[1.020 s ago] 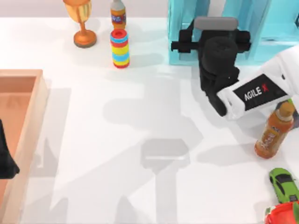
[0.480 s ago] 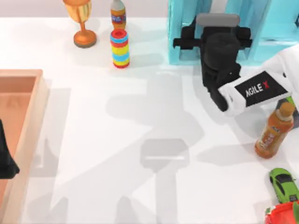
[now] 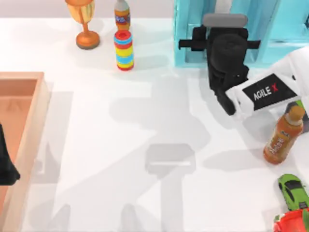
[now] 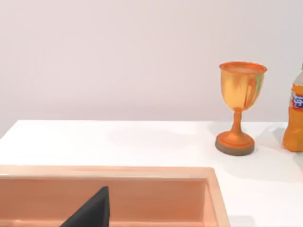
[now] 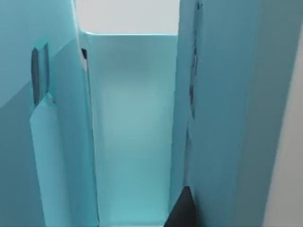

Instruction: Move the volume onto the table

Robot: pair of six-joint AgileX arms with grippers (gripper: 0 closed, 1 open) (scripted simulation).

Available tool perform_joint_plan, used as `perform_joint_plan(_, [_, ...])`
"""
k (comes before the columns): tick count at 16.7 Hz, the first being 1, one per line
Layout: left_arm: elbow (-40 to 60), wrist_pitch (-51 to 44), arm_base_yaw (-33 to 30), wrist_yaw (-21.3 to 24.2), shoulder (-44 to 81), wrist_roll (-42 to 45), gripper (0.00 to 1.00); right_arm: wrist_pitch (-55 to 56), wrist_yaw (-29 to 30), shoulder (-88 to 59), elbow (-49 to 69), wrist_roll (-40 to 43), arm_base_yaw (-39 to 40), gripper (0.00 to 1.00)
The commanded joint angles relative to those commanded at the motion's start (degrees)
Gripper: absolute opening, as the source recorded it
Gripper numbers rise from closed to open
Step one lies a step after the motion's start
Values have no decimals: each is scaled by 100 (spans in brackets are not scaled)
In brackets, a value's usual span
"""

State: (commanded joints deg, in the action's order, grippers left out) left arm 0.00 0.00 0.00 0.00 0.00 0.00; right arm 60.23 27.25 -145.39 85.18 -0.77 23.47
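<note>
Reach into the turquoise shelf unit point(image 3: 186, 29) is what this moment comes down to: the right pincer point(image 3: 223, 30) sits at the mouth of a shelf bay at the far edge of the white surface point(image 3: 145, 121), and the volume, judging by the task, lies straight ahead of it inside that unit. In the right wrist view a tall teal panel point(image 5: 208, 109) stands just beside the pincer, upright with its long axis vertical; whether that is the book's cover or a shelf divider cannot be told, and no white page edges show. Whether the right pincer is wide, narrow or holding something cannot be told either. The right arm stretches forward from the right side, wrist level and aimed into the bay, far nearer the shelf than the other. The left pincer point(image 3: 6, 164) is parked over the wooden tray point(image 3: 34, 116), well apart.
</note>
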Motion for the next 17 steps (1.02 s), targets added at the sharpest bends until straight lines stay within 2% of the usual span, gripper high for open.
perform_joint_plan(3, [0,0,0,0,0,0,100,0,0,0,0,0,0,2])
perform_joint_plan(4, [0,0,0,0,0,0,100,0,0,0,0,0,0,0])
perform_joint_plan(13, [0,0,0,0,0,0,100,-7,3,18,-17,-7,7,0])
perform_joint_plan(17, [0,0,0,0,0,0,100,-321,158,655,-446,-34,216,0])
